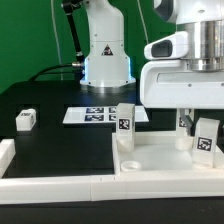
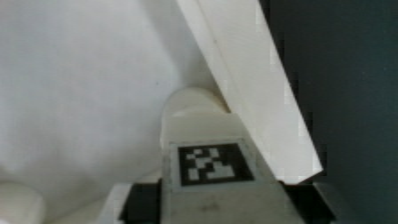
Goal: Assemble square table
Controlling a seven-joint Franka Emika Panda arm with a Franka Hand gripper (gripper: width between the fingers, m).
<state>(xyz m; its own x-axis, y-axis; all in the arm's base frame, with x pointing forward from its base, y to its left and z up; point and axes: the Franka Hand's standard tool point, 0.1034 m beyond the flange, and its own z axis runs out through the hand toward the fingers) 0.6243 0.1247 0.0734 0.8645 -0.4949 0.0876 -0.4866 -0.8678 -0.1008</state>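
The square table slab (image 1: 150,160) lies at the front right, rim up; in the wrist view its white face (image 2: 89,100) and raised rim (image 2: 249,80) fill the frame. My gripper (image 1: 203,128) is shut on a white tagged leg (image 1: 207,142) and holds it upright over the slab's right side. In the wrist view the leg (image 2: 214,150) sits between my dark fingers (image 2: 151,200), its far end close to the rim. Another leg (image 1: 125,122) stands upright at the slab's far left corner. A loose leg (image 1: 26,120) lies on the table at the exterior view's left.
The marker board (image 1: 98,115) lies behind the slab, in front of the robot base (image 1: 105,60). White border rails (image 1: 50,185) run along the front and left. A small tagged piece (image 1: 184,122) shows just beside my gripper.
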